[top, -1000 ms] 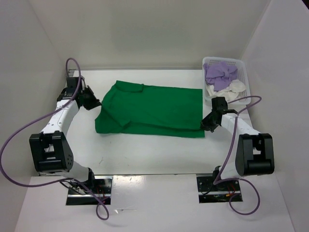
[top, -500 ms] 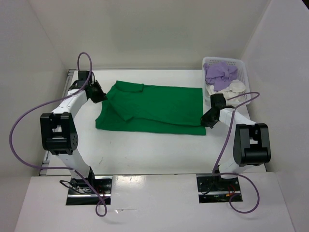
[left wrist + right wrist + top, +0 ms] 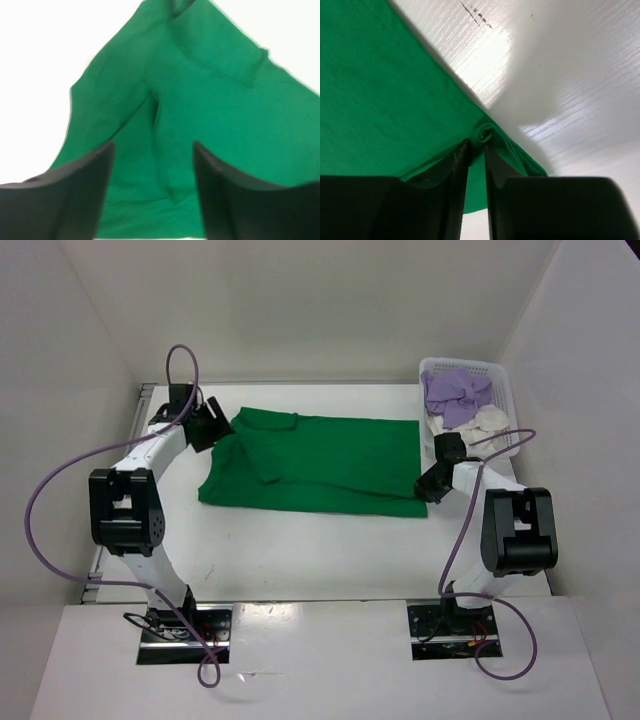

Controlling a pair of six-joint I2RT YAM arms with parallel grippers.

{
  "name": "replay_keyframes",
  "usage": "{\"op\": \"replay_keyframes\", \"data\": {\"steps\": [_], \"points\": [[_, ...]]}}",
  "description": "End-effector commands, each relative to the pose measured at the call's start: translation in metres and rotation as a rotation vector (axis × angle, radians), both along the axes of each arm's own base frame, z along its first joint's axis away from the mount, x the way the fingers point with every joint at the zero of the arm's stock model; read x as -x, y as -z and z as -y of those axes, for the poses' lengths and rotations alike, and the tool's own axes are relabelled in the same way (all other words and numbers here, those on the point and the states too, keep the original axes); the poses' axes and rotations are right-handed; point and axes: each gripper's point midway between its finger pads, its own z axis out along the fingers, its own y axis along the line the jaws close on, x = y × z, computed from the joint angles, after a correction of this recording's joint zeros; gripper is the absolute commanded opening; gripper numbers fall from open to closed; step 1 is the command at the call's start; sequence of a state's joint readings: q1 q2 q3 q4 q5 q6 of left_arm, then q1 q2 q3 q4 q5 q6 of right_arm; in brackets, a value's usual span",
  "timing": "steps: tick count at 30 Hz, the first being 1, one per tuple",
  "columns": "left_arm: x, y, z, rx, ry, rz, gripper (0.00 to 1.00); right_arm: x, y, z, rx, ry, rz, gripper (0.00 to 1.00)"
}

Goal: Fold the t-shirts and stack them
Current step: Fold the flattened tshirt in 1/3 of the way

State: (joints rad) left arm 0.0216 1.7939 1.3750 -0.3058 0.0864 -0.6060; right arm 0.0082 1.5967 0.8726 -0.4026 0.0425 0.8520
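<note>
My left hand stands open, with the collar end of the green t-shirt just ahead of its fingers. The shirt lies flat on the counter, its long axis running from that hand across to the other. My right hand has its fingers almost together at a bunched hem corner; I cannot tell whether it grips.

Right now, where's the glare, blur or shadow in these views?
Left wrist view: table washed out white, left end effector dark and soft. Right wrist view: glare patch on the table beside the green shirt, shadow along its edge. Top view: evenly lit, sharp.
</note>
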Motion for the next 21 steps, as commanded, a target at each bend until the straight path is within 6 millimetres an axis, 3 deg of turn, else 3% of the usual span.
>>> {"op": "replay_keyframes", "data": {"steps": [1,2,3,6,7,8,9,10,12,13,14,15,16,17,19,20,21], "points": [[0.004,-0.022,-0.005,-0.012,-0.023,0.067,0.78,-0.025,-0.026,0.008,0.018,0.029,0.113,0.25],[0.008,-0.025,-0.005,-0.012,-0.023,0.069,0.82,-0.029,-0.032,0.007,0.017,0.029,0.131,0.29],[0.013,-0.045,-0.005,-0.013,-0.023,0.105,0.84,-0.028,-0.041,0.007,0.017,0.03,0.15,0.42],[0.035,-0.059,-0.011,-0.04,-0.054,0.117,0.86,-0.027,-0.059,0.005,0.002,0.032,0.195,0.52],[0.046,-0.076,-0.011,-0.04,-0.055,0.154,0.86,-0.025,-0.072,0.005,0.002,0.032,0.225,0.54],[0.055,-0.076,-0.009,-0.034,-0.048,0.148,0.84,-0.024,-0.079,0.006,0.007,0.023,0.239,0.55],[0.076,-0.067,-0.004,-0.017,-0.028,0.12,0.8,-0.02,-0.083,0.006,0.007,0.023,0.24,0.55],[0.087,-0.059,0.0,0.005,-0.019,0.094,0.76,-0.019,-0.1,0.006,0.014,0.013,0.284,0.55],[0.107,-0.044,0.004,0.044,0.005,0.057,0.64,-0.014,-0.11,0.006,0.02,0.004,0.304,0.57],[0.123,-0.022,0.009,0.082,0.018,-0.002,0.48,-0.011,-0.114,0.003,0.024,-0.015,0.309,0.57],[0.129,-0.013,0.012,0.1,0.02,-0.029,0.41,-0.01,-0.122,-0.002,0.022,-0.03,0.334,0.57],[0.129,-0.009,0.014,0.108,0.028,-0.025,0.34,-0.01,-0.122,-0.009,0.018,-0.05,0.334,0.55],[0.131,-0.002,0.021,0.146,0.04,-0.044,0.29,-0.007,-0.122,-0.029,-0.006,-0.109,0.334,0.37],[0.13,0.002,0.024,0.174,0.039,-0.052,0.22,-0.003,-0.111,-0.042,-0.018,-0.146,0.3,0.26],[0.12,0.011,0.028,0.199,0.05,-0.054,0.16,0.0,-0.102,-0.079,-0.057,-0.226,0.281,0.13],[0.118,0.016,0.029,0.209,0.039,-0.066,0.16,0.0,-0.094,-0.089,-0.059,-0.252,0.265,0.05],[0.114,0.028,0.028,0.21,0.037,-0.088,0.16,0.003,-0.078,-0.102,-0.084,-0.28,0.216,0.04]]}}
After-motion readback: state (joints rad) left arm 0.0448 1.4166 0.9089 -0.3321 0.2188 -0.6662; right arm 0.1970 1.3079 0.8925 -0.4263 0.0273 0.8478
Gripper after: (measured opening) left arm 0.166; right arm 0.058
